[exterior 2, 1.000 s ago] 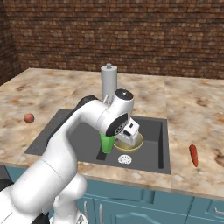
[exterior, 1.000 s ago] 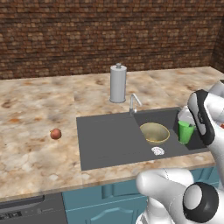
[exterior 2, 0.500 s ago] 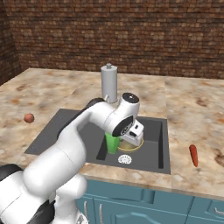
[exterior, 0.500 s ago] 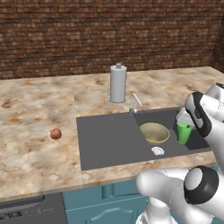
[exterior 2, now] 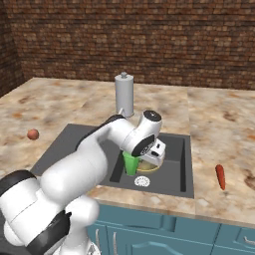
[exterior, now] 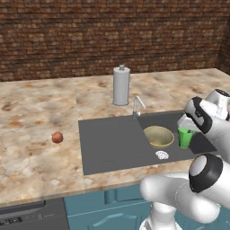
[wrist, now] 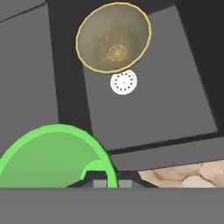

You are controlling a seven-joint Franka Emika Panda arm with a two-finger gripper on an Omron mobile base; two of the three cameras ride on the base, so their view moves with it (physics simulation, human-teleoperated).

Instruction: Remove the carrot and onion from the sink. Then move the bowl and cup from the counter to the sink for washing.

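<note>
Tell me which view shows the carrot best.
The right base view: the carrot lies in plain sight on the counter, right of the sink. The left base view and the hand view give no look at it.

Green cup (exterior: 185, 137), olive-yellow bowl (exterior: 158, 136)

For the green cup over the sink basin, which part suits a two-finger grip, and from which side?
The rim wall, from above. The green cup stands upright with its mouth open to the top, and its thin wall fits between two fingers: one inside, one outside. The gripper is shut on that rim this way. The bowl sits beside it in the sink, so a side approach looks crowded.
</note>
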